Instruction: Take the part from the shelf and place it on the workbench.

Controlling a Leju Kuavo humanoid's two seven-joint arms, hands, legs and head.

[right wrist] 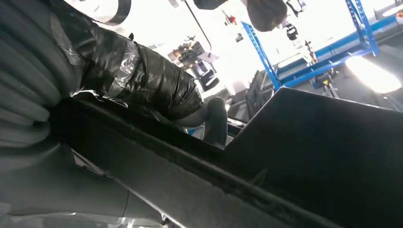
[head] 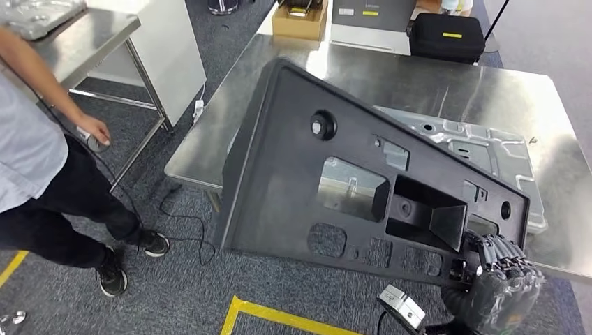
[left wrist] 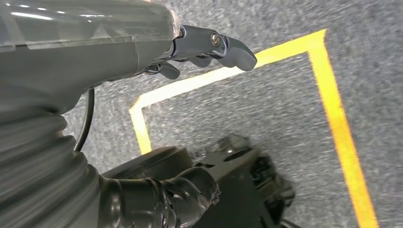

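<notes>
Steel workbench (head: 433, 91) lies under your tilted black part (head: 349, 174); right hand (head: 499, 276) grips its corner, left hand (left wrist: 209, 45) hangs empty, fingers loosely apart, over carpet.

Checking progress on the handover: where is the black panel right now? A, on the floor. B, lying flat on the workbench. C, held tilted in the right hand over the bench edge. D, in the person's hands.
C: the right hand grips the panel at its lower corner, tilted over the workbench edge.

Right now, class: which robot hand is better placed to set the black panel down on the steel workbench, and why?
The right robot hand: it already grips the black panel over the workbench. The left robot hand hangs above the floor, holding nothing.
</notes>
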